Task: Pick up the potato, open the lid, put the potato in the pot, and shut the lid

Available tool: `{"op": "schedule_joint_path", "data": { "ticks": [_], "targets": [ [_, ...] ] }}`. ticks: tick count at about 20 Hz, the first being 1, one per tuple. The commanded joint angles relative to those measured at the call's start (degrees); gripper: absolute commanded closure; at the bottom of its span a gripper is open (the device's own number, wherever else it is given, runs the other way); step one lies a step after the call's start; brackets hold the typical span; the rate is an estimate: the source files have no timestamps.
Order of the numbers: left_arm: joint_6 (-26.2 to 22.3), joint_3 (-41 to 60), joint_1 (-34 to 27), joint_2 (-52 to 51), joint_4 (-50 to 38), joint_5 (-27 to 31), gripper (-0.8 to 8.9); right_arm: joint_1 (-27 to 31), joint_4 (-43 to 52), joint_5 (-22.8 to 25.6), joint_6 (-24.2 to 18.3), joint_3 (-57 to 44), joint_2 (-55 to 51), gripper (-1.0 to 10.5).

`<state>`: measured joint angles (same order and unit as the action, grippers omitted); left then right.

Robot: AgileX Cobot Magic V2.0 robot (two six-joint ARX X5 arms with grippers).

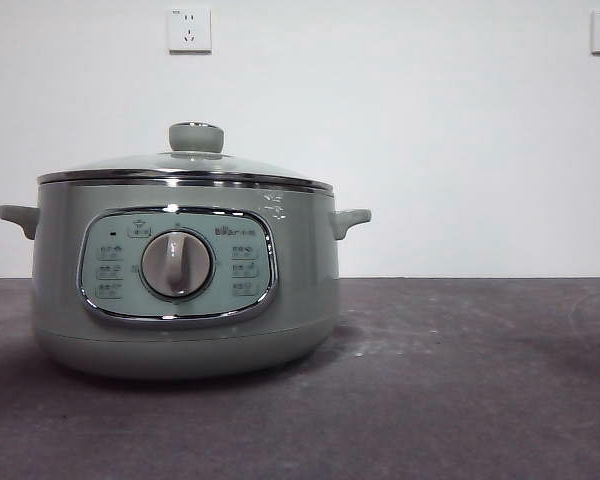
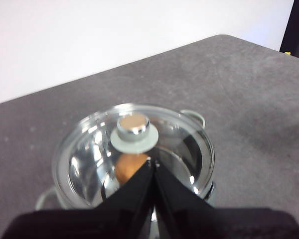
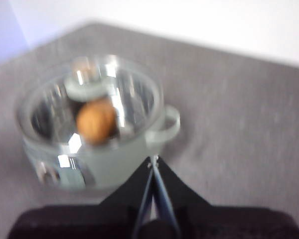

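The sage-green pot point(image 1: 185, 290) stands on the table at the left of the front view, with its dial facing me. The glass lid point(image 1: 185, 165) sits closed on the pot, its green knob point(image 1: 196, 137) on top. The orange-brown potato point(image 2: 129, 167) lies inside the pot, seen through the glass in the left wrist view and in the right wrist view point(image 3: 95, 121). My left gripper point(image 2: 153, 167) is shut and empty, above the lid point(image 2: 134, 149). My right gripper point(image 3: 153, 164) is shut and empty, above the table beside the pot point(image 3: 97, 144). Neither arm shows in the front view.
The dark grey table point(image 1: 460, 380) stretches to the right of the pot. A white wall with two sockets point(image 1: 189, 29) stands behind. A dark object point(image 2: 296, 27) stands past the table's far corner in the left wrist view.
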<state>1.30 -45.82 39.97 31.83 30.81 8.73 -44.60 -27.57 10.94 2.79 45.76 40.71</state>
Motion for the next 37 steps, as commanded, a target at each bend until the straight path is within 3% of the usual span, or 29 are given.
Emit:
{"op": "schedule_joint_path", "data": {
  "ticks": [1,14,16,19,24,27,30,37],
  "targets": [
    [5.49,0.90,0.20,0.31,0.98,0.20,8.17,0.02,-1.75,0.07,1.55,-1.84,1.51,9.5],
    [5.84,0.90,0.22,4.90,6.03,0.20,8.17,0.00,-2.93,-0.09,1.88,-1.79,3.37,9.5],
    [-1.55,0.87,-0.35,3.37,7.56,1.42,8.17,0.00,-2.93,-0.09,1.88,-1.79,3.39,9.5],
    [-8.85,0.90,-5.62,-0.50,4.92,1.36,8.17,0.00,-2.93,-0.09,1.86,-1.79,3.37,9.5],
    [-9.05,2.47,-22.60,-7.96,-4.04,-6.47,8.17,0.00,-2.93,-0.09,1.88,-1.79,3.37,9.5],
    [-9.07,6.32,-29.64,-11.37,-6.97,-9.05,8.17,0.00,-2.93,-0.09,1.88,-1.79,3.37,9.5],
    [-9.05,13.25,-33.24,-14.75,-8.24,-9.46,8.17,0.00,-2.93,-0.09,1.88,-1.77,3.39,9.5],
    [-8.90,32.92,-35.50,-24.26,-17.05,-9.42,8.17,0.00,-2.93,-0.09,1.86,-1.77,3.37,9.5]
  ]
}}
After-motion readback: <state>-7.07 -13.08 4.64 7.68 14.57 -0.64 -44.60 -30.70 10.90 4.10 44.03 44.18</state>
